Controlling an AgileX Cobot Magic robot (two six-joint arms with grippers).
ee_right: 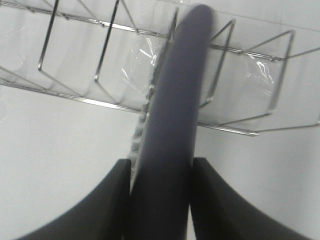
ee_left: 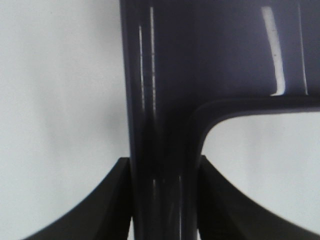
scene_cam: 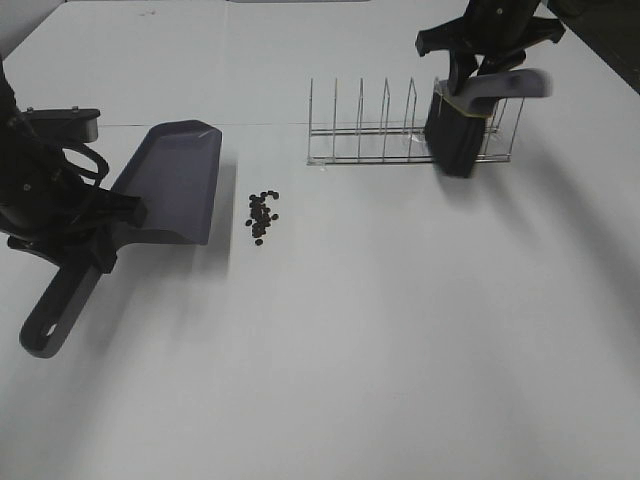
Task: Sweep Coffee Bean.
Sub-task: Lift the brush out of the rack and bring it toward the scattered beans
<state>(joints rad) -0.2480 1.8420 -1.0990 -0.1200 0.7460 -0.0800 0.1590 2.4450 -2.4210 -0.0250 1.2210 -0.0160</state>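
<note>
The coffee beans [scene_cam: 262, 217] lie loose on the white table [scene_cam: 400, 330], a small dark cluster left of centre in the high view. The cluster is longer than it is wide, and its long axis runs roughly from the far side to the near side, leaning slightly. Just beside it, apart and not touching, sits the grey-purple dustpan [scene_cam: 170, 185], with one long straight edge facing the beans. Its handle [scene_cam: 55, 315] slants away toward the near left corner, so the pan's long axis lies diagonally. The left gripper [scene_cam: 100, 248] is clamped on that handle where it meets the pan. In the left wrist view its two dark fingers [ee_left: 116, 200] press against either side of the glossy stem, with the pan's upper face spreading out beyond them. Further back, right of centre, a wire rack [scene_cam: 360, 130] stands with its dividers upright and its length running left to right. At its right end the right gripper [scene_cam: 478, 72] pinches the pale grey handle of a brush [scene_cam: 455, 140], whose dark bristle block hangs downward and overlaps the last wires. The brush is blurred, so whether it touches the rack cannot be told. In the right wrist view the handle [ee_right: 175, 100] runs out lengthwise between the pressed-in fingers [ee_right: 112, 205] and crosses the rack's wires [ee_right: 75, 65].
</note>
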